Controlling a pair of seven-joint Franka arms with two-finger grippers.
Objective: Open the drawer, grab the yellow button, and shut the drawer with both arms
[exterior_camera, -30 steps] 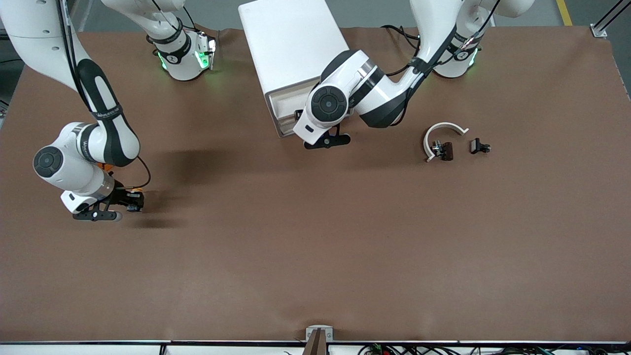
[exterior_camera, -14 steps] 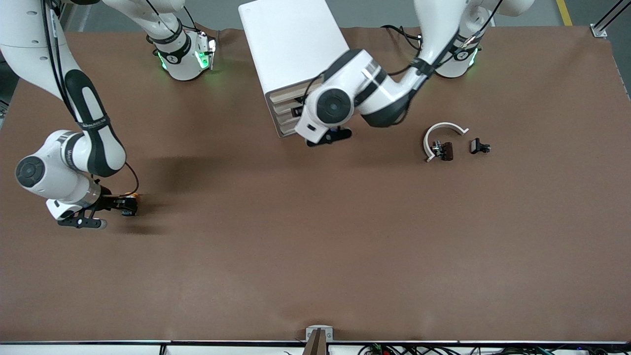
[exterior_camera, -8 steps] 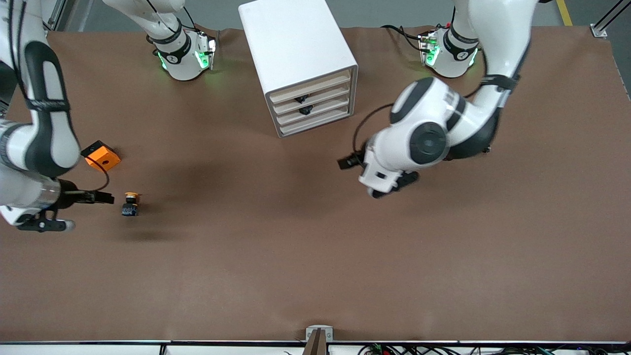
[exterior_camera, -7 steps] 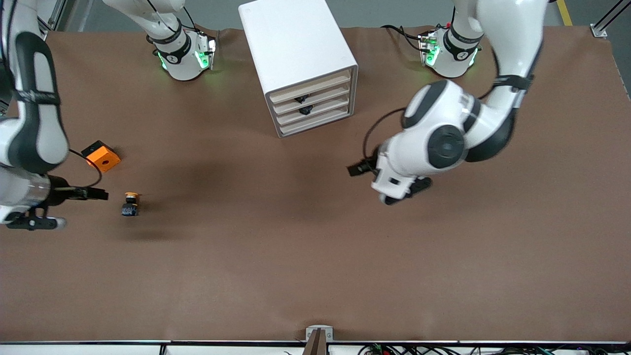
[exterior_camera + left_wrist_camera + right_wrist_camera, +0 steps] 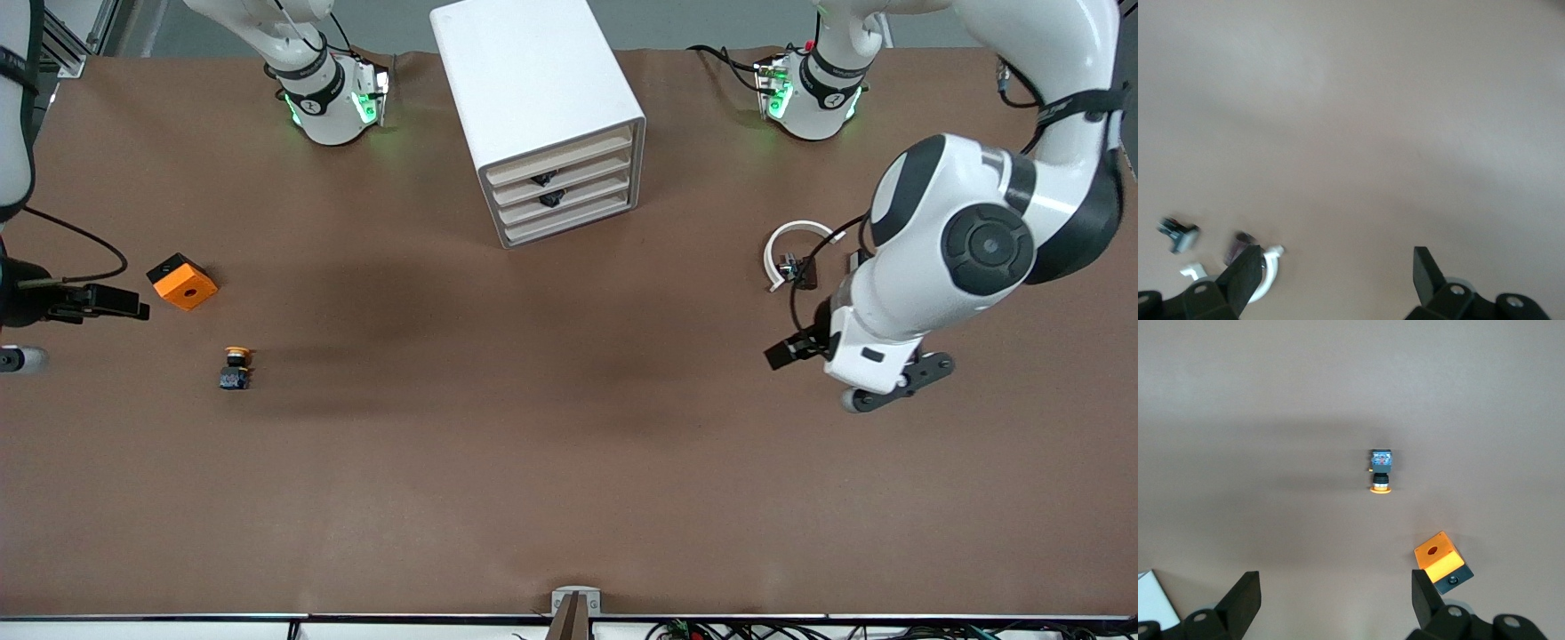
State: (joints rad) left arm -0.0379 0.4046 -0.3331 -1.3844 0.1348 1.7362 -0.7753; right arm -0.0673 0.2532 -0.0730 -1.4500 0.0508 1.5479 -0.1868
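Observation:
The button [image 5: 235, 366] lies on its side on the brown table toward the right arm's end, its yellow-orange cap and black-and-blue body clear in the right wrist view [image 5: 1381, 472]. Nothing touches it. The white drawer cabinet [image 5: 533, 98] stands between the arm bases with every drawer [image 5: 560, 191] pushed in. My right gripper [image 5: 13, 359] hangs open and empty over the table's edge, apart from the button; its open fingers frame bare table [image 5: 1336, 600]. My left gripper [image 5: 898, 380] hangs open and empty over bare table [image 5: 1336, 280] toward the left arm's end.
An orange square block with a hole [image 5: 182, 282] [image 5: 1441, 560] sits close to the button, farther from the front camera. A white curved piece [image 5: 791, 240] [image 5: 1265, 283] with a small black clip [image 5: 800, 269] lies beside the left arm.
The left arm has swung away from the cabinet front toward its own end of the table, leaving the drawer shut. The right gripper has drawn back from the button, which stays on the table.

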